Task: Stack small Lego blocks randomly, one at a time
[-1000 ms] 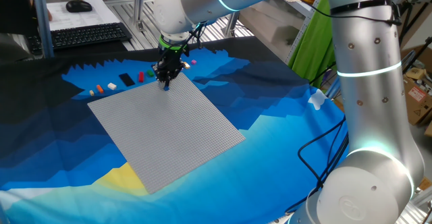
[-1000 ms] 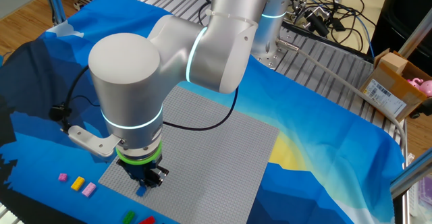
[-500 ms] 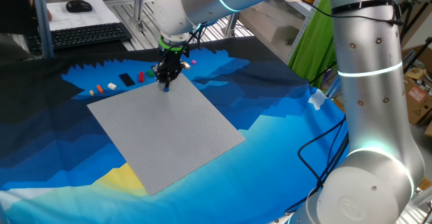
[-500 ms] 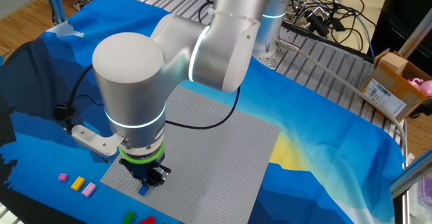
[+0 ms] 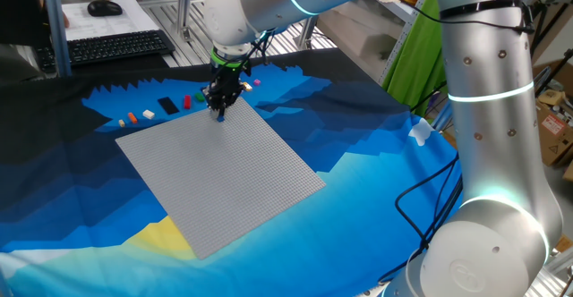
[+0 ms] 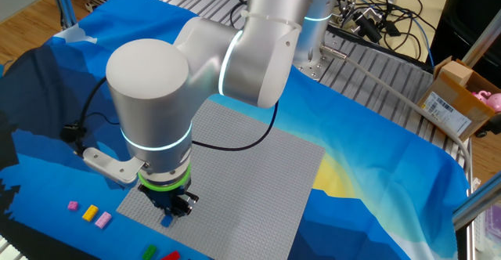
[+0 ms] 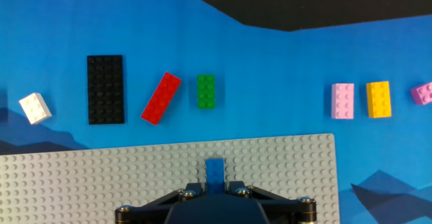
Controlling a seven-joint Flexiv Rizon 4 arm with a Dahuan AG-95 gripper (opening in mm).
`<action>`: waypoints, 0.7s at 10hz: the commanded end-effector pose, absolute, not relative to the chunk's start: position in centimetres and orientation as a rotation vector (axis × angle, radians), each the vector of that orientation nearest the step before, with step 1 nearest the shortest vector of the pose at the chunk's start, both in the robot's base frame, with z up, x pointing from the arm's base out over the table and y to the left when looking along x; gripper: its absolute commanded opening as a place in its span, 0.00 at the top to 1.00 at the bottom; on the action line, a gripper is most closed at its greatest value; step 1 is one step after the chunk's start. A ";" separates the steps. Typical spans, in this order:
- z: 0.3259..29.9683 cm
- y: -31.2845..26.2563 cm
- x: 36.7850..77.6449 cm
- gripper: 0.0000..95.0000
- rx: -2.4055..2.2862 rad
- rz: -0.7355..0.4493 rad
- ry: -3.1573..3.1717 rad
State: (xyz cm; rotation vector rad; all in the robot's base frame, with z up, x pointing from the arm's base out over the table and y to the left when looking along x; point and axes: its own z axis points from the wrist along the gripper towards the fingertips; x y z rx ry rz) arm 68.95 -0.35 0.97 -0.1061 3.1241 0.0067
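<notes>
The pincer (image 7: 214,187) is closed on a blue brick (image 7: 214,169), its two fingers pressing the brick's sides, with the brick down on the studs of the grey baseplate (image 7: 101,177) close to the plate's edge. In the hand view the blue brick's long axis runs straight away from the pincer toward that edge and the row of loose pieces beyond; its near end is hidden between the fingers, so its full length cannot be read. In one fixed view the pincer (image 5: 219,103) sits at the plate's far corner, and the brick shows only as a small blue speck under the fingertips. In the other fixed view the pincer (image 6: 168,211) is largely covered by the arm's wrist, with the blue brick (image 6: 165,221) peeking out below.

Beyond the plate's edge, on the blue cloth of the counter (image 7: 270,62), lie the loose pieces in a row. The green brick (image 7: 206,92) points the same way as the blue one. The red brick (image 7: 161,98) lies tilted. The black plate (image 7: 105,90) lies lengthwise like the green brick. The white brick (image 7: 34,108) is skewed. On the other side are a pink brick (image 7: 342,101) and a yellow brick (image 7: 379,100), side by side and parallel, then a magenta brick (image 7: 423,93) cut off by the frame.
</notes>
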 end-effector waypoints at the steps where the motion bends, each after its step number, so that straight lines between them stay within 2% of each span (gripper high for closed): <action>1: -0.1 -0.4 68.8 1.00 -0.107 0.016 3.131; 7: 0.0 -0.1 68.6 1.00 -0.105 0.016 3.134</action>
